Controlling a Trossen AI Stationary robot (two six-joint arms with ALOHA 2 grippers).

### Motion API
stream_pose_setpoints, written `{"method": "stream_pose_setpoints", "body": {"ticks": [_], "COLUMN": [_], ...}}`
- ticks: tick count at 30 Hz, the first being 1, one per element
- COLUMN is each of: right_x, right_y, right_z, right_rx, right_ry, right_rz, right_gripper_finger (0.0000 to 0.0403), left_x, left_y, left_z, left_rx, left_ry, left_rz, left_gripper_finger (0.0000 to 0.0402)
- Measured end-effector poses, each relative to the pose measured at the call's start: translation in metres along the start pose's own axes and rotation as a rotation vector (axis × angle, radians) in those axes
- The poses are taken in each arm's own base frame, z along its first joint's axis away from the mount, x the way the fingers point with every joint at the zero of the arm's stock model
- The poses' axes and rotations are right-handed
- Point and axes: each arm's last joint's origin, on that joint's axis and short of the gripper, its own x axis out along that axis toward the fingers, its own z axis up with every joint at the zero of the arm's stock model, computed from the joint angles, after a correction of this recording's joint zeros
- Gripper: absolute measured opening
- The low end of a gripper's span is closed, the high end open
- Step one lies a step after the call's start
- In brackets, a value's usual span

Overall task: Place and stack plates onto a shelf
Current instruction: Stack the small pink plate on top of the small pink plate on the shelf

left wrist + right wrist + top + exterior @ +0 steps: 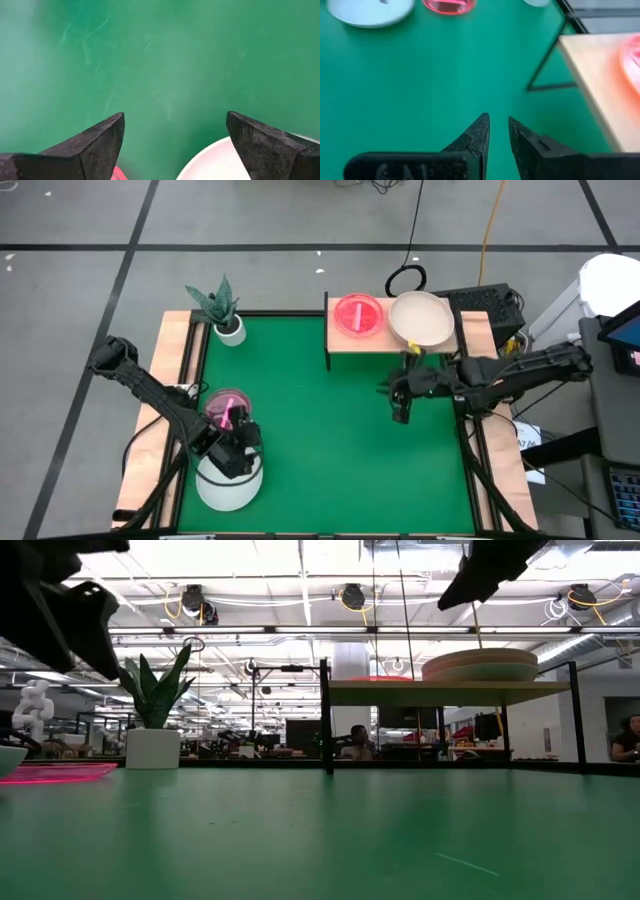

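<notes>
So the small light-wood shelf on thin dark legs (390, 340) sits at roughly 1 o'clock on the green-topped table (330, 430), up against the far edge. Two loads on it already: a see-through magenta plate (358, 315) on its left half and a beige round plate (421, 318) on its right half, just beside each other. From the low view that beige one (480, 667) looks like a stack of more than one dish, though I can't count them.

The right gripper (401, 408) hangs over the green just in front of the shelf's right end, about 3 o'clock on the table, holding nothing. Its fingers (475, 137) are nearly together with only a thin slit between them.

Down at about 8 o'clock, the left gripper (238, 452) hovers over a pale, almost white round plate (228, 480), jaws spread wide and empty, with its two fingertips (102, 137) well apart over the green. Just clear of that plate at its far side is another see-through magenta plate with a stick-like mark (226, 406).

A spiky green plant in a white pot (222, 310) stands at the 11 o'clock corner.
</notes>
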Motion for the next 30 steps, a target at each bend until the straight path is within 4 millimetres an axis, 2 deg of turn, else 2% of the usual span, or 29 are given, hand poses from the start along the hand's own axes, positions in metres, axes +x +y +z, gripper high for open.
{"method": "stream_pose_setpoints", "body": {"ticks": [7, 11, 15, 22, 30], "right_x": [0.016, 0.028, 0.041, 0.066, 0.084], "right_y": [0.036, 0.053, 0.069, 0.103, 0.121], "right_z": [-0.021, -0.034, -0.044, -0.056, -0.061], "right_rx": [-0.037, -0.062, -0.049, -0.089, -0.09], "right_ry": [-0.108, -0.091, -0.046, -0.049, -0.094], "right_rz": [0.087, 0.085, 0.053, 0.067, 0.102], "right_gripper_finger": [0.0055, 0.0055, 0.0055, 0.0055, 0.0055], "left_x": [0.004, 0.006, 0.011, 0.021, 0.025], "left_y": [0.023, 0.034, 0.037, 0.041, 0.045], "left_z": [-0.006, -0.007, -0.011, -0.026, -0.034], "left_rx": [-0.117, -0.22, -0.278, -0.267, -0.425], "left_ry": [0.13, 0.172, 0.185, 0.218, 0.268], "left_rz": [0.159, 0.228, 0.244, 0.271, 0.29], "left_gripper_finger": [0.0351, 0.0351, 0.0351, 0.0351, 0.0351]}}
